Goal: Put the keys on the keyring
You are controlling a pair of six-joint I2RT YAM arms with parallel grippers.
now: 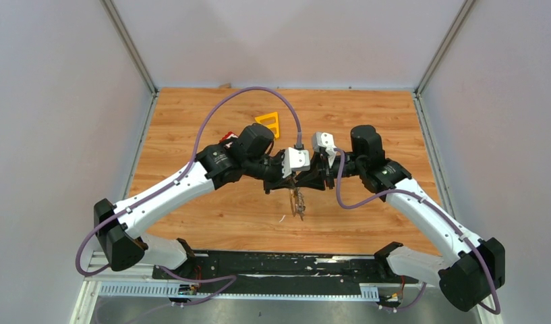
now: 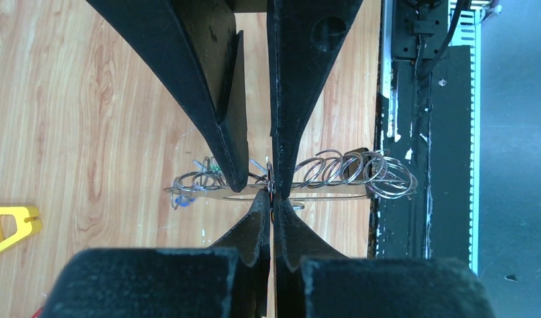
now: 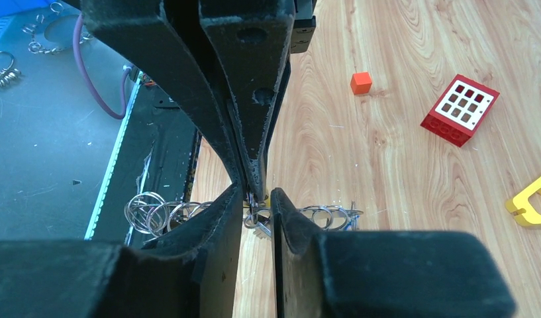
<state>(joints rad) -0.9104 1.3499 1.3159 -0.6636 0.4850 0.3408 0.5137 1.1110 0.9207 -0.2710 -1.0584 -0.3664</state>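
Red brick [image 3: 459, 109], windowed white face up, lying on the tabletop [image 1: 367, 128] left of centre and towards the far edge, with a small orange block [image 3: 361, 82] near it but apart. Yellow triangular frame [image 1: 269, 123], flat on the wood between the centre and the far edge, touching nothing. Left hand [image 2: 271, 202], over the middle of the tabletop, its fingers pressed fully together with their tips pinching the keyring [image 2: 334, 192]. The keyring is a long grey loop held clear of the wood between the two hands, a little nearer the near edge than the far; from the left wrist it is seen edge-on, with many small wire rings threaded along it. Keys [image 2: 204, 177], tiny, with blue and green bits showing, are bunched among the rings at one end of the loop; their number cannot be told. Right hand [image 3: 257, 199], facing the left hand tip to tip, has its fingers a narrow gap apart, one on each side of the left fingertips and the loop; no clamp on the loop can be made out
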